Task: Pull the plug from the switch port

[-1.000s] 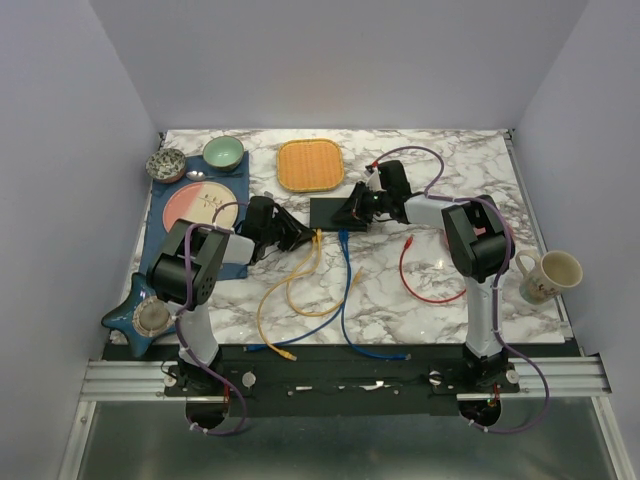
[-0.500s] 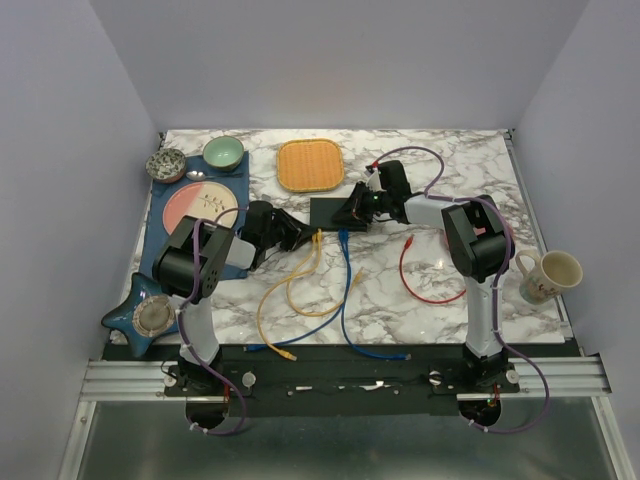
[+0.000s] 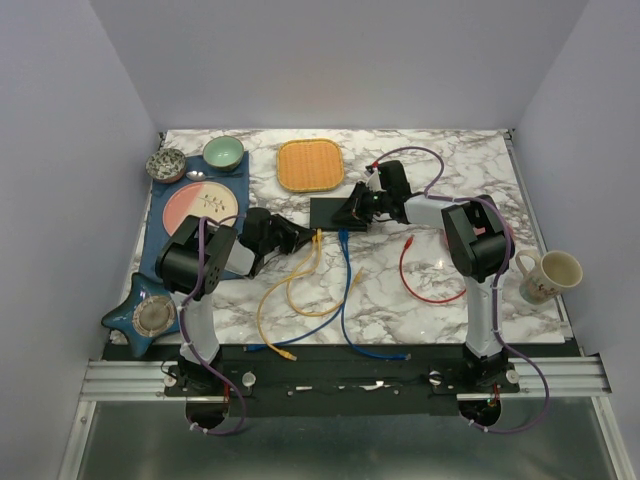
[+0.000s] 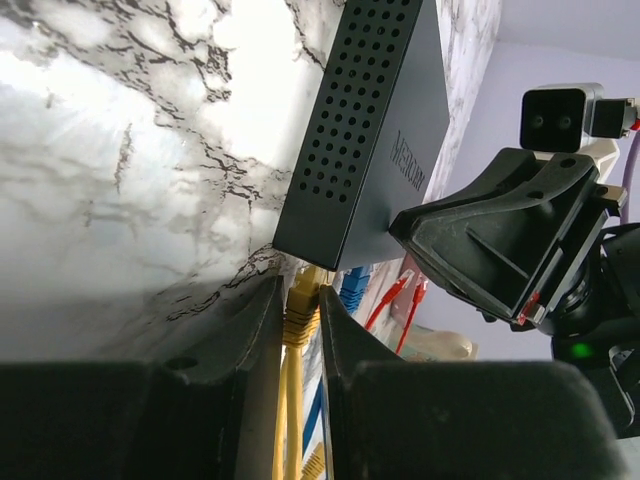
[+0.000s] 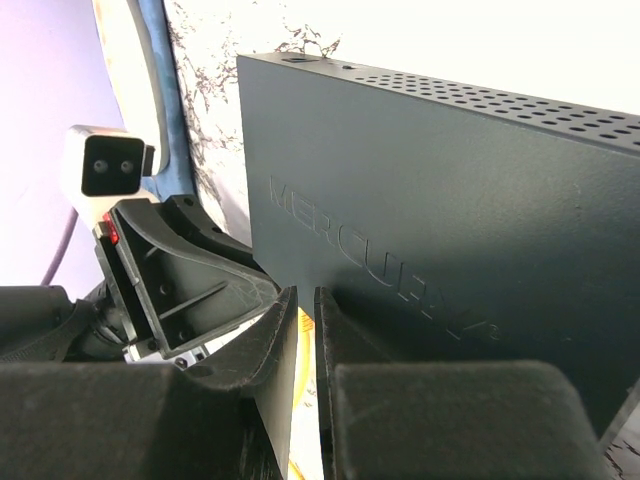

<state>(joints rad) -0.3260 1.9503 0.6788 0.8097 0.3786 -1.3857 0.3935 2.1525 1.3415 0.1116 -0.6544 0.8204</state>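
plug [image 4: 301,316] clamped in left gripper [image 4: 298,292] wants a straight pull toward front edge of table while right gripper [image 5: 304,296], jaws together, steadies switch [image 5: 450,200].

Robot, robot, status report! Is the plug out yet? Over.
Left gripper shut on yellow plug, seated in switch. Right gripper shut, on switch. Blue plug beside it.

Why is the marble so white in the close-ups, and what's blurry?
Left wrist view: glare bleaches the table; the end effector fingers around the yellow plug look soft. Right wrist view: overexposed above the switch. Top view: even, sharp.
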